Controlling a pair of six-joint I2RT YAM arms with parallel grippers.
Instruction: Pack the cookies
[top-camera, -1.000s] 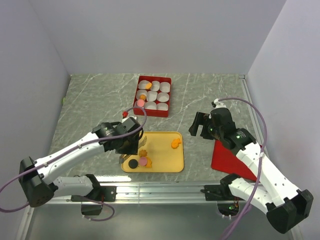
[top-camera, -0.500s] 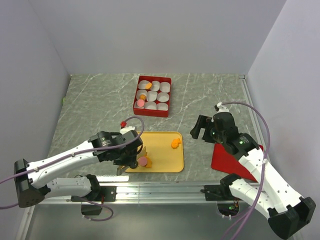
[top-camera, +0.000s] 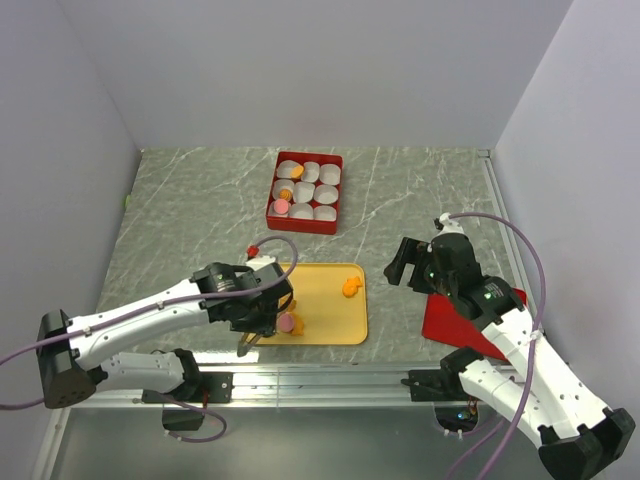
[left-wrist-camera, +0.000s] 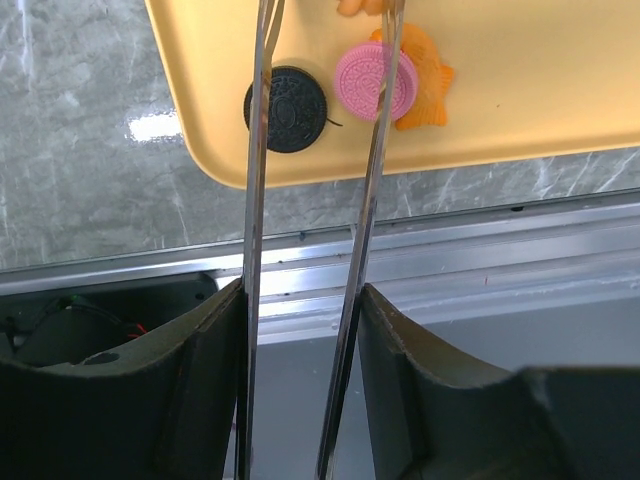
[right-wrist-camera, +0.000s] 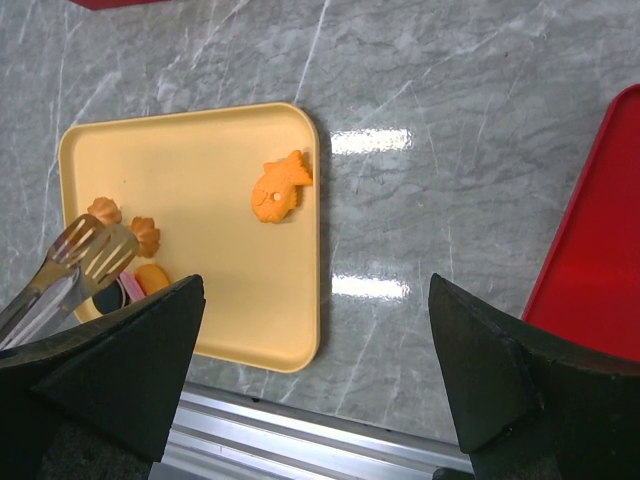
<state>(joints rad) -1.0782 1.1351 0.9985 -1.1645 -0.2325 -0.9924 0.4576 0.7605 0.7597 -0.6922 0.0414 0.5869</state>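
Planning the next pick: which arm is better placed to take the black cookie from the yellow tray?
Left. Its tool holds tongs right over the black cookie; the right tool hangs open, empty, beside the yellow tray.

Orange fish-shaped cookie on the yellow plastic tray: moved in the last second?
No. In the top view the orange fish-shaped cookie lies at the same spot as before, by the right rim of the yellow plastic tray, which has not shifted either.
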